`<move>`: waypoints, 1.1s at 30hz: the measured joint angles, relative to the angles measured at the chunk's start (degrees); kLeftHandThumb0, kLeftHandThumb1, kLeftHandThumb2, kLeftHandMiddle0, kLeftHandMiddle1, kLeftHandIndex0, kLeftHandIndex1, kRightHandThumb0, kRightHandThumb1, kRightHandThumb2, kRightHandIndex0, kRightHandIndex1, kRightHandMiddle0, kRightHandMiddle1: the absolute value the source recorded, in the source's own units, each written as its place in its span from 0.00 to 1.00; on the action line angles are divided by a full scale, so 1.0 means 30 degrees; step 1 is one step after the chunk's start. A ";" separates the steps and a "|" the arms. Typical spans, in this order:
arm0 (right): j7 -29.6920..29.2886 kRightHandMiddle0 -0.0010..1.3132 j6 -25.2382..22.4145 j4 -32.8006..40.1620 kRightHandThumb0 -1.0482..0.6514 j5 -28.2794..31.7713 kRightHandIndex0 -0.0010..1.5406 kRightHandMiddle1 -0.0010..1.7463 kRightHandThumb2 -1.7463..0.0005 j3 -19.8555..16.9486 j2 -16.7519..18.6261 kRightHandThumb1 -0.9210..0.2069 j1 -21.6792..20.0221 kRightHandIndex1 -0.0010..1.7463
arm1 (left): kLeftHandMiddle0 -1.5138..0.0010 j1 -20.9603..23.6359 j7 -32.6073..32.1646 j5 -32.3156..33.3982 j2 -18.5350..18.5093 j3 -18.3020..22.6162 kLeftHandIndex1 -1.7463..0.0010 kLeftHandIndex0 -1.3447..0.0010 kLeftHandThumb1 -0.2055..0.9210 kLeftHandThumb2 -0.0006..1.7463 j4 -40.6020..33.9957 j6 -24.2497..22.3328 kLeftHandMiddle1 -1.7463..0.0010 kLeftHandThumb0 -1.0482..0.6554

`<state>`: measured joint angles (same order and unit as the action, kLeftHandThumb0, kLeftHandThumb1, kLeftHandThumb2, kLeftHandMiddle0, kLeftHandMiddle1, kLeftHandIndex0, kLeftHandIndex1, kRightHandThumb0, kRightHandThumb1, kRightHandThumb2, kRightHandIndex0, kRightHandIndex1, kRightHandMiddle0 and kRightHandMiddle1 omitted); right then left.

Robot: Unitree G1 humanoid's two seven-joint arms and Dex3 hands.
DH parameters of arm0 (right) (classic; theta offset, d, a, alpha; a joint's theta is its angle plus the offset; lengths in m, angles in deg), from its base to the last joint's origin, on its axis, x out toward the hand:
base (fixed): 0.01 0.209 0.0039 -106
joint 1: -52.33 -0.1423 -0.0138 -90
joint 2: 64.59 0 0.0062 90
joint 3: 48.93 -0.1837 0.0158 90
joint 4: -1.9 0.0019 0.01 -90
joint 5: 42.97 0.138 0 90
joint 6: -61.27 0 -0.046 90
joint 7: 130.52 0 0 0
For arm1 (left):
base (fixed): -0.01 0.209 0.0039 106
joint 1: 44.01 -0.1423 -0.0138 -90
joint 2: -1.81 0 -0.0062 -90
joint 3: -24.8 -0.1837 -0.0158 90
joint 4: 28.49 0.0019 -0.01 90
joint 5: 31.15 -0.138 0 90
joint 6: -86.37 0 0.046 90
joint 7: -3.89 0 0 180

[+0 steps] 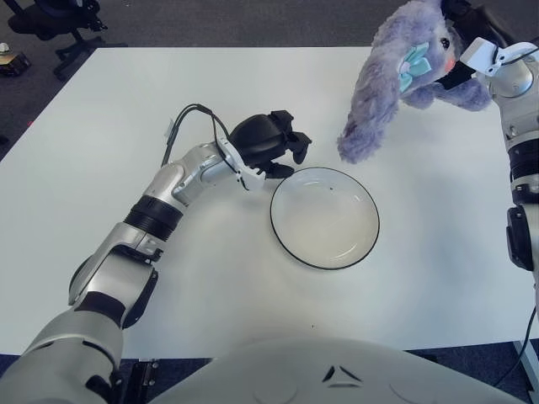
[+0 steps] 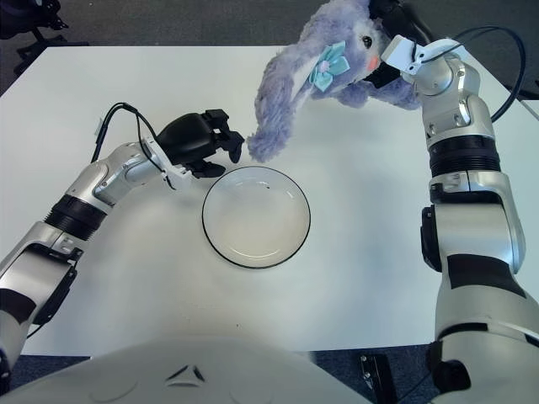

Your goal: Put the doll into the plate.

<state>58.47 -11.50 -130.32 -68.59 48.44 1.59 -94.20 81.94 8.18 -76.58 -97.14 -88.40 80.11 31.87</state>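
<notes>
The right robot hand (image 2: 396, 42) is clamped on the doll (image 2: 316, 71), up over the far right of the table (image 1: 126, 109). Best to bring it left and nearer, centre it over the plate (image 1: 325, 217), then lower. The left robot hand (image 1: 271, 145), fingers apparently curled on nothing, sits just left of the rim. One doll, one plate.

We see a wide white table (image 1: 101, 109) filling most of both views, its surface smooth and evenly lit, with only soft shadows. Beyond its far edge lies a dark grey carpeted floor (image 1: 253, 21). At the far left corner stands the black wheeled base of an office chair (image 1: 59, 25), and just beside the table's left edge we make out a small yellowish object (image 1: 10, 61) on the floor, too small to identify.
</notes>
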 measured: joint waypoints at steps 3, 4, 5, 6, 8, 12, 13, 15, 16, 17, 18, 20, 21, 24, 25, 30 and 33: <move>0.0000 0.42 0.0031 -0.0008 0.87 0.0001 0.33 1.00 0.34 0.0000 -0.0001 0.43 0.0000 1.00 | 0.75 0.0006 0.0000 0.0001 -0.0003 -0.0005 0.43 0.48 1.00 0.63 -0.0027 -0.0058 0.33 0.26; 0.0001 0.42 0.0033 -0.0016 0.87 0.0001 0.33 1.00 0.34 0.0000 -0.0001 0.43 0.0000 1.00 | 0.75 0.0015 0.0000 0.0002 -0.0010 -0.0003 0.43 0.47 1.00 0.63 -0.0027 -0.0088 0.31 0.26; 0.0001 0.42 0.0034 -0.0021 0.87 0.0001 0.33 1.00 0.34 0.0000 -0.0003 0.43 0.0000 1.00 | 0.76 0.0027 -0.0001 0.0002 -0.0020 -0.0001 0.42 0.47 1.00 0.62 -0.0026 -0.0098 0.29 0.26; 0.0001 0.42 0.0034 -0.0024 0.87 0.0001 0.33 1.00 0.34 0.0000 -0.0007 0.43 0.0000 1.00 | 0.76 0.0049 -0.0002 0.0002 -0.0039 -0.0001 0.41 0.47 1.00 0.62 -0.0022 -0.0104 0.29 0.26; 0.0008 0.42 0.0033 -0.0028 0.87 0.0001 0.33 1.00 0.34 0.0000 -0.0015 0.43 0.0000 1.00 | 0.77 0.0118 -0.0005 0.0004 -0.0087 0.0002 0.39 0.46 1.00 0.62 0.0001 -0.0103 0.26 0.27; 0.0025 0.41 0.0033 -0.0028 0.87 0.0001 0.33 1.00 0.34 0.0000 -0.0029 0.42 0.0000 1.00 | 0.77 0.0287 -0.0017 0.0008 -0.0149 0.0013 0.37 0.46 1.00 0.62 0.0054 -0.0103 0.25 0.27; 0.0027 0.41 0.0034 -0.0028 0.87 0.0001 0.33 1.00 0.34 0.0000 -0.0030 0.42 0.0000 1.00 | 0.77 0.0311 -0.0026 0.0010 -0.0160 0.0014 0.37 0.46 1.00 0.62 0.0055 -0.0103 0.25 0.27; 0.0028 0.41 0.0033 -0.0028 0.87 0.0001 0.33 1.00 0.34 0.0000 -0.0032 0.42 0.0000 1.00 | 0.77 0.0346 -0.0033 0.0010 -0.0172 0.0013 0.36 0.46 1.00 0.61 0.0065 -0.0102 0.24 0.27; 0.0032 0.41 0.0033 -0.0027 0.87 0.0001 0.33 1.00 0.34 0.0000 -0.0034 0.42 0.0000 1.00 | 0.77 0.0377 -0.0057 0.0010 -0.0171 0.0012 0.35 0.46 1.00 0.61 0.0129 -0.0098 0.24 0.27; 0.0035 0.41 0.0033 -0.0026 0.87 0.0001 0.33 1.00 0.35 0.0000 -0.0035 0.42 0.0001 1.00 | 0.77 0.0413 -0.0073 0.0010 -0.0171 0.0011 0.35 0.46 1.00 0.61 0.0214 -0.0090 0.24 0.28; 0.0038 0.41 0.0033 -0.0025 0.87 0.0000 0.33 1.00 0.35 0.0000 -0.0035 0.42 0.0001 1.00 | 0.77 0.0441 -0.0088 0.0010 -0.0171 0.0010 0.35 0.47 1.00 0.61 0.0283 -0.0085 0.24 0.28; 0.0052 0.41 0.0032 -0.0016 0.87 0.0001 0.32 1.00 0.35 0.0000 -0.0037 0.42 0.0001 1.00 | 0.77 0.0520 -0.0171 0.0008 -0.0171 0.0009 0.34 0.47 1.00 0.61 0.0491 -0.0084 0.25 0.28; 0.0067 0.41 0.0031 -0.0011 0.87 0.0001 0.32 1.00 0.35 0.0000 -0.0038 0.42 0.0001 1.00 | 0.77 0.0550 -0.0221 0.0008 -0.0173 0.0009 0.34 0.47 1.00 0.61 0.0575 -0.0083 0.25 0.28; 0.0172 0.41 0.0031 0.0013 0.87 0.0001 0.32 1.00 0.35 0.0000 -0.0050 0.41 0.0001 1.00 | 0.77 0.0618 -0.0338 0.0006 -0.0197 0.0009 0.34 0.47 1.00 0.61 0.0735 -0.0089 0.26 0.28; 0.0188 0.41 0.0031 0.0015 0.87 0.0001 0.32 1.00 0.35 0.0000 -0.0051 0.41 0.0001 1.00 | 0.77 0.0625 -0.0357 0.0006 -0.0203 0.0008 0.34 0.47 1.00 0.61 0.0755 -0.0085 0.26 0.28; 0.0220 0.41 0.0029 0.0026 0.87 0.0001 0.32 1.00 0.36 0.0000 -0.0053 0.41 0.0002 1.00 | 0.76 0.0634 -0.0413 0.0007 -0.0206 0.0000 0.34 0.46 1.00 0.61 0.0803 -0.0065 0.26 0.28; 0.0260 0.41 0.0027 0.0091 0.86 0.0001 0.32 1.00 0.36 0.0000 -0.0056 0.41 0.0004 1.00 | 0.76 0.0640 -0.0539 0.0073 -0.0204 0.0001 0.34 0.46 1.00 0.61 0.0942 0.0165 0.26 0.28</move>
<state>59.25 -11.42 -130.05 -68.59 48.44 1.42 -94.19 83.86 6.57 -76.37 -97.75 -88.40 82.94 32.36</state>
